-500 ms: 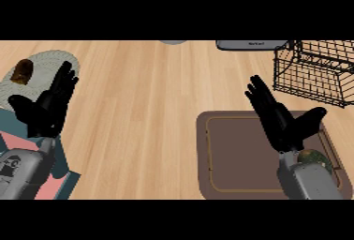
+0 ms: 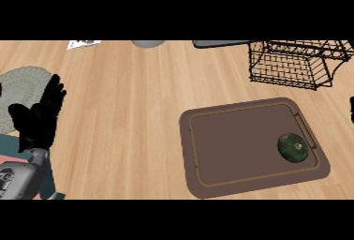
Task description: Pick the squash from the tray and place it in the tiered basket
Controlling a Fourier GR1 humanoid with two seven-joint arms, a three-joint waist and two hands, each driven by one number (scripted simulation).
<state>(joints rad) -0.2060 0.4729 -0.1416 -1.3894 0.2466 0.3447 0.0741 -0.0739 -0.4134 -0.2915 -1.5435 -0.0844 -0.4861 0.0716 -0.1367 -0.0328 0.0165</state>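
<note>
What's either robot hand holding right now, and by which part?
Nothing. The left robot hand is open and empty; the dark green round squash lies untouched on the brown rectangular tray.

— What did you have on the bench point(image 2: 131, 117)?
— You had a brown tray point(image 2: 228, 180) at the right, a black wire tiered basket point(image 2: 294, 63) beyond it, a pale round mat point(image 2: 21, 89) at the left edge, and a grey object point(image 2: 147, 43) at the far edge.

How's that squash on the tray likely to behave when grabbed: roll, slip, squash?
The squash looks round and squat, so a nudge could probably roll it across the flat tray. Its dark green skin looks smooth, so it may slip between fingers. It appears solid and likely rigid, not floppy. It lies beside the tray's right rim, which may stop rolling that way.
</note>
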